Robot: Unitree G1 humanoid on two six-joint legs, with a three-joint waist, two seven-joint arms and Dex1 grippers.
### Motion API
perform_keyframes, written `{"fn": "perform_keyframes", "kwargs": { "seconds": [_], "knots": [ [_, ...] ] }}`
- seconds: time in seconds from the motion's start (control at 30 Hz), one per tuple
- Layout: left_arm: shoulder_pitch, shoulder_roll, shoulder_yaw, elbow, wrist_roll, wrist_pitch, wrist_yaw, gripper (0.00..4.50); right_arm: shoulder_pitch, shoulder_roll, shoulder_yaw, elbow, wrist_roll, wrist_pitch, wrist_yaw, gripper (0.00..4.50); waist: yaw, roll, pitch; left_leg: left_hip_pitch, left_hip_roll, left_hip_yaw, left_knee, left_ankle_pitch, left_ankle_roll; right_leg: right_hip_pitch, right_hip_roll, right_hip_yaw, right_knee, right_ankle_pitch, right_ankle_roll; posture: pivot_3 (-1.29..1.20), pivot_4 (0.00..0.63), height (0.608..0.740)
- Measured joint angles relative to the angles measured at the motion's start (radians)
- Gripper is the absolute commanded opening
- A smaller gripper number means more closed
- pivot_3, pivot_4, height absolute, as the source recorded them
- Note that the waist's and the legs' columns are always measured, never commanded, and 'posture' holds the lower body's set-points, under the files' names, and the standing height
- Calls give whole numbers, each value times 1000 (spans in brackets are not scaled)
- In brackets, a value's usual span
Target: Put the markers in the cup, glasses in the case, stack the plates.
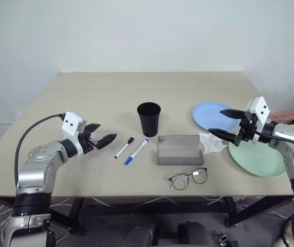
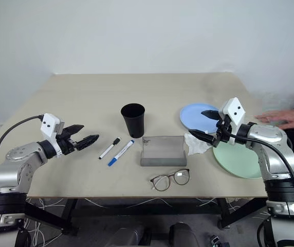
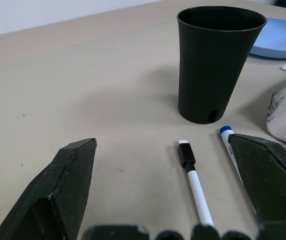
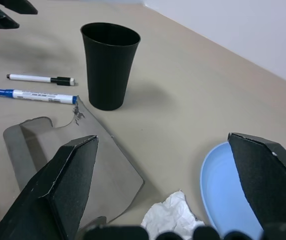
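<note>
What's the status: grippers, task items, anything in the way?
Left gripper and right gripper: jaws open, empty. Markers, glasses, plates untouched; cup empty. Tissue beside case; a person's hand near the plates.

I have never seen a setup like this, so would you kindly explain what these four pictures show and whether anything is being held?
It is a two-armed humanoid robot at a table. Two pictures come from its head cameras; the other two look along each wrist. Both sets of jaws, the left gripper and right gripper, stand open and empty. On the table lie a black cup, two markers, a grey case, glasses, a crumpled tissue, a blue plate and a green plate. A person's hand rests at the table's right edge.
</note>
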Motion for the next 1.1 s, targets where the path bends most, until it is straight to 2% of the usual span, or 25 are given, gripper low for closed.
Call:
{"fn": "perform_keyframes", "kwargs": {
  "seconds": [0.3,0.73,1.1],
  "knots": [
    [-41,33,-4,16,0,0,-15,4486,52,10,-2,-38,6,0,-25,4500,0,0,0,0,0,0,0,0,0,0,0,0,0,0,0,0,0,739],
    [-27,-7,-16,11,2,-9,8,4486,104,-56,-29,-59,7,36,-33,4500,0,0,0,0,0,0,0,0,0,0,-1,0,0,0,0,0,0,739],
    [26,-6,-5,-21,-3,0,9,4486,190,-51,25,-130,-51,218,-187,4500,0,-1,0,-1,0,0,0,0,0,1,-4,-3,0,-1,-2,0,0,739]
  ]
}}
